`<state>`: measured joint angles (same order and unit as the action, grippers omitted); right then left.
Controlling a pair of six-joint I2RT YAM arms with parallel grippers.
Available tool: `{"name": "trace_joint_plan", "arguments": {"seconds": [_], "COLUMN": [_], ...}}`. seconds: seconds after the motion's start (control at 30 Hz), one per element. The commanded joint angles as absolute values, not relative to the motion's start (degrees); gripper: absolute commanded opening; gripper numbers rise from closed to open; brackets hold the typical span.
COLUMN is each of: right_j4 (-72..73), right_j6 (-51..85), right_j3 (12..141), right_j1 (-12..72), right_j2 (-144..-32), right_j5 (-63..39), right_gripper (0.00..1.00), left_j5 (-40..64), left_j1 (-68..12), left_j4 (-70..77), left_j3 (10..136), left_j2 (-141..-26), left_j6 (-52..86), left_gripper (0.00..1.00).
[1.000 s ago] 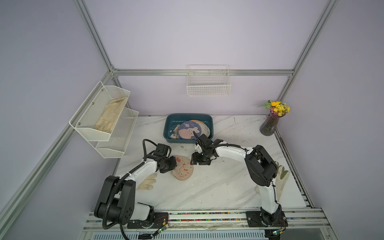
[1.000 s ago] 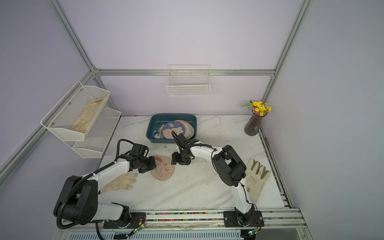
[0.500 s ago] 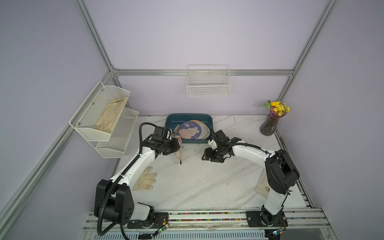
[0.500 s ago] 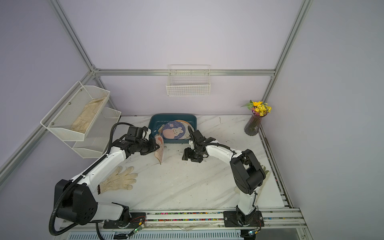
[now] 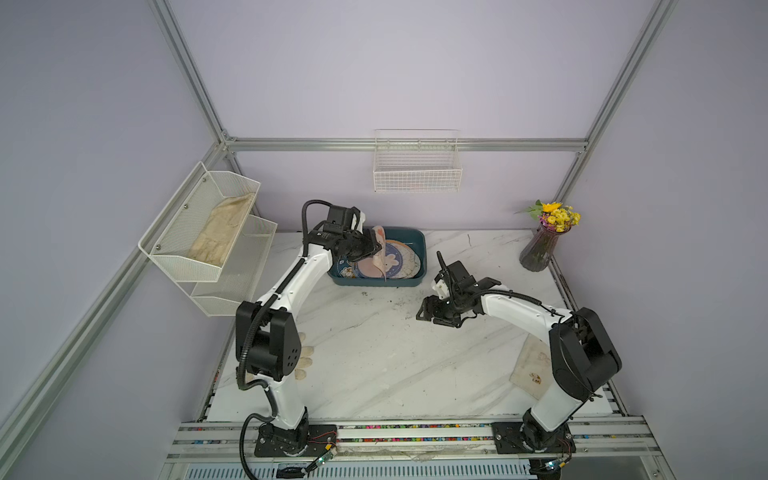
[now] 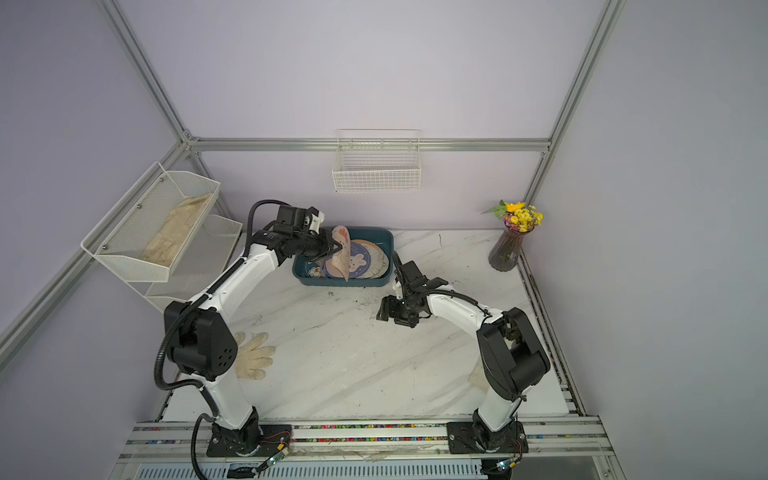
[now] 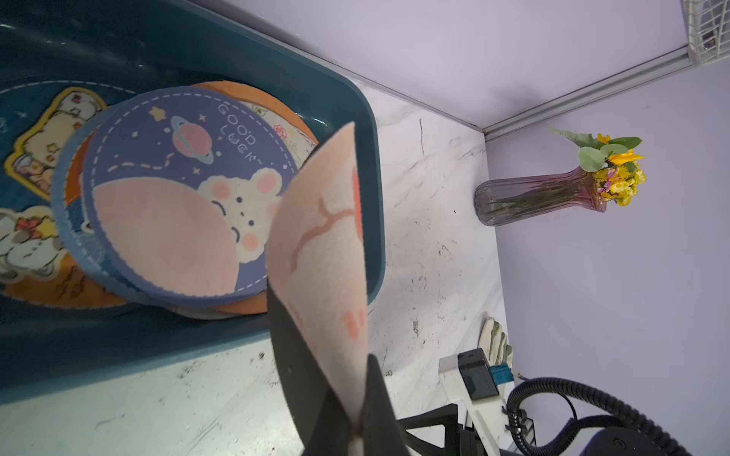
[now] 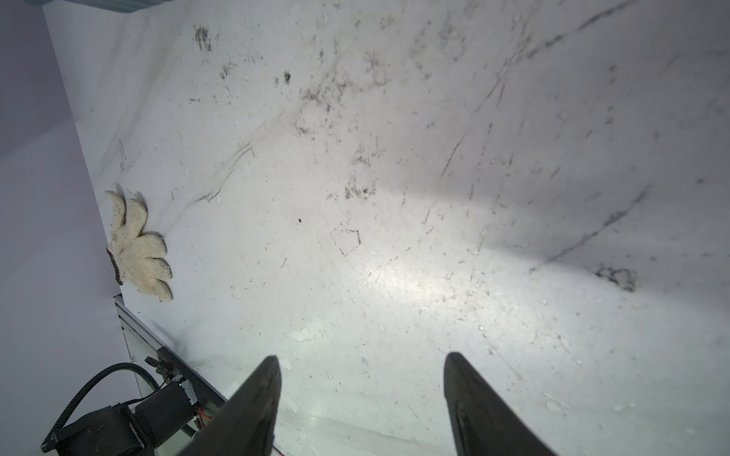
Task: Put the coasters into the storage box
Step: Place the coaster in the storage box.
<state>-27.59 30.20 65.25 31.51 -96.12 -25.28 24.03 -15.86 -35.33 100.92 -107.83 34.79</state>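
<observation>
Finding: the left gripper [image 5: 372, 248] is closed tight on the rim of one pink coaster [image 5: 380, 254]. The coaster hangs on edge and slightly curled, its flat faces upright rather than level. It hangs above the box [image 5: 376, 283], which sits at the rear edge of the worktop [image 5: 374, 357], left of centre.

Key relation: the box lies directly beneath the gripper. The coaster's long axis runs from the rear wall of the box toward its front wall. In the left wrist view the coaster [image 7: 320, 244] crosses the box's rim [image 7: 373, 158], so its lower tip looks close to the front wall.

The stacked coasters [image 7: 170, 205] already in the box lie flat, just to the right-edge side of the hanging one.

Judgement: the coaster needs laying over toward that stack before release, or it may lodge against the wall.

The right gripper [image 8: 359, 363] stands open and empty above bare worktop, well apart from the box. The left arm is plainly the nearer.

Surface: scuffed marble. No loose coaster shows on it, only a glove [image 6: 253, 355] near the left edge and another near the right.
</observation>
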Motion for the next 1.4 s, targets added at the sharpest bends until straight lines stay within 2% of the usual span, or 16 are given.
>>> {"name": "trace_joint_plan", "arguments": {"seconds": [0.0, 0.2, 0.67, 0.8, 0.9, 1.0, 1.13, 1.37], "right_j4": [-27.3, -27.4, -27.4, -27.4, -27.5, -27.6, -27.8, -28.1], "right_j6": [30.1, 30.6, 31.5, 31.5, 31.5, 31.5, 31.6, 31.2], "right_j3": [64.3, 63.8, 64.7, 65.4, 65.8, 66.1, 66.1, 66.4], "right_j1": [30.7, 30.1, 29.8, 29.8, 29.8, 29.8, 29.8, 29.8], "right_j2": [-94.3, -93.9, -94.4, -95.0, -95.1, -95.0, -94.6, -94.1], "right_j5": [-24.7, -24.4, -23.7, -23.9, -23.9, -23.7, -23.5, -23.1], "right_gripper": [0.67, 0.67, 0.67, 0.67, 0.67, 0.67, 0.67, 0.68], "left_j5": [27.6, 26.8, 9.5, 6.2, 2.9, 0.7, -1.1, -1.9], "left_j1": [-17.1, -17.3, -15.4, -15.0, -14.9, -14.6, -14.4, -14.4], "left_j4": [-34.3, -34.3, -38.8, -39.9, -40.8, -41.0, -41.0, -41.0], "left_j3": [112.3, 119.8, 114.8, 113.7, 113.2, 112.2, 110.5, 106.8], "left_j2": [-112.9, -121.7, -123.8, -123.3, -122.6, -121.4, -119.6, -116.0], "left_j6": [32.8, 30.1, 20.6, 19.0, 18.1, 17.8, 17.8, 18.4], "left_gripper": [0.00, 0.00, 0.01, 0.23, 0.45, 0.60, 0.69, 0.78]}}
